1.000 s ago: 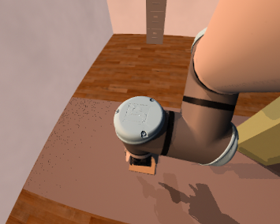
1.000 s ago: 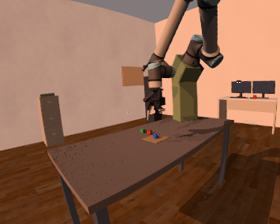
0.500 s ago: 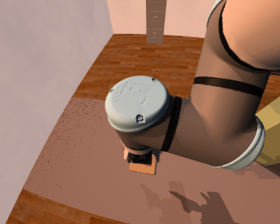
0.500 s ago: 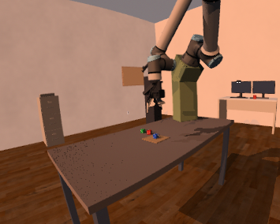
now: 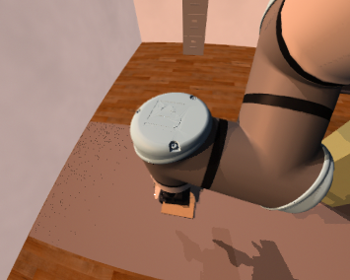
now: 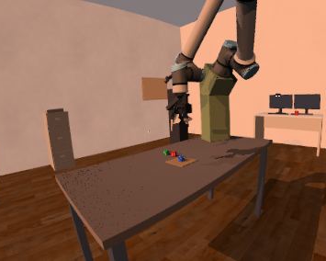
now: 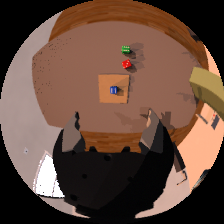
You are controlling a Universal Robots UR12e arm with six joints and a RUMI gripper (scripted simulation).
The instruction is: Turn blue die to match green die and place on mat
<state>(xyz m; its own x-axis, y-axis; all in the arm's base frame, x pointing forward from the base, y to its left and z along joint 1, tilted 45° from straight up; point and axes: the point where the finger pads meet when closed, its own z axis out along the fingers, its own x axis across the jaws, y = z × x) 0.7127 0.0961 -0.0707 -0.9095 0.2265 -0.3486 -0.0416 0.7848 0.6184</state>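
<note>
While the arm hangs high above the table (image 6: 127, 193), the gripper (image 7: 114, 131) is spread wide with nothing between its 2 fingers, well clear of everything below. From the wrist view, the blue die (image 7: 114, 90) sits flat on the tan mat (image 7: 106, 96), fully inside its edges and near the middle. Beyond the mat's far right corner lies the red die (image 7: 127, 64), and the green die (image 7: 126, 49) sits just past that, farther still; both rest on the bare table, off the mat. The 3 dice are apart from one another. Their top numbers are too small to read. From the top view, the arm's wrist hides most of the mat.
</note>
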